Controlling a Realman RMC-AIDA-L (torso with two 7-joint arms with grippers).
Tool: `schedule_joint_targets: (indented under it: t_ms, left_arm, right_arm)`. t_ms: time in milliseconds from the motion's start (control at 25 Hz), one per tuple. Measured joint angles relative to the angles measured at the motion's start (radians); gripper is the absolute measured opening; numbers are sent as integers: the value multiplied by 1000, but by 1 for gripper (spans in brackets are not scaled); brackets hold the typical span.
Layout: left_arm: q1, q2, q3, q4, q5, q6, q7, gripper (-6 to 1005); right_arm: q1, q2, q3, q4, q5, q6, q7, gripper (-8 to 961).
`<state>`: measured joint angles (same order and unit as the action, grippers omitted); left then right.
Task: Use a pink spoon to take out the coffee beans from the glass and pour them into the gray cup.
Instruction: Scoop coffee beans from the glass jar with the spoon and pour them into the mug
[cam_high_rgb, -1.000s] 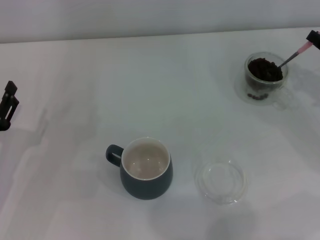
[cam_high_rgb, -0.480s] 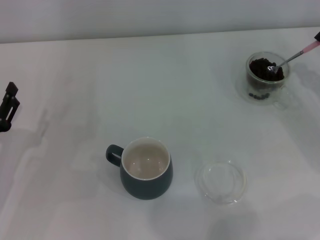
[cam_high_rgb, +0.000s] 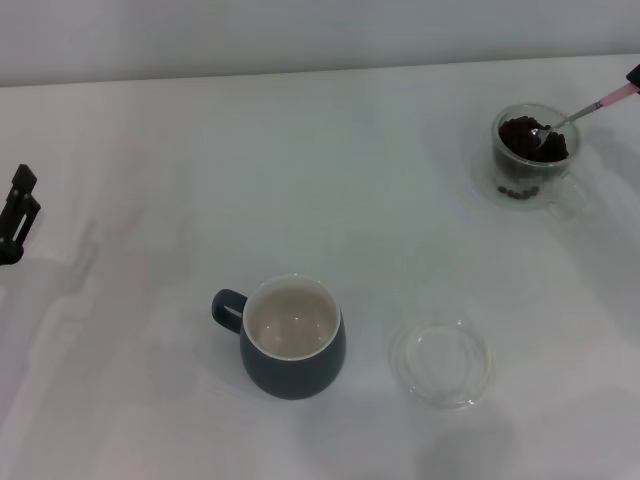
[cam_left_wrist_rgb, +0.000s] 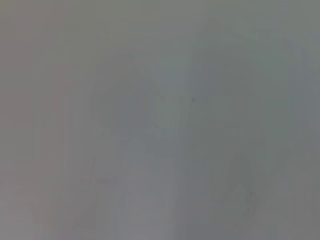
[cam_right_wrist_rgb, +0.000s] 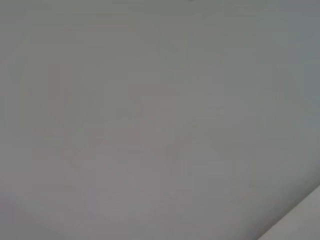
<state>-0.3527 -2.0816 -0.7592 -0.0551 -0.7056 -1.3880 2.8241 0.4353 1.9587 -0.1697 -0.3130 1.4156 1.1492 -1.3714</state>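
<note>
Pink spoon, upper right, bowl resting in coffee beans within glass: light, stiff, slippery; right gripper apparently grasps handle end, grip unconfirmable.

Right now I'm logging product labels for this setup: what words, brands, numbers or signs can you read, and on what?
None can be read.
Gray cup: plain, no mark visible.
Glass with the coffee beans: no print.
Pink spoon: no lettering visible.
Clear saucer: unmarked.
Both wrist views show only blank surface.
</note>
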Motion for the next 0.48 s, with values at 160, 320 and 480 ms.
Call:
schedule_joint_targets:
  t_ms: [160, 320, 480]
  left_arm:
    - [-1, 0, 0, -1, 0, 0, 0, 651]
    - [-1, 0, 0, -2, 0, 0, 0, 651]
    - [-3, 0, 0, -2, 0, 0, 0, 652]
  right_arm:
    - [-2, -4, 2, 1, 0, -9, 30, 152]
    - [-4, -11, 2, 1, 0, -19, 76, 152]
    - [-7, -16, 3, 1, 0, -42, 124, 152]
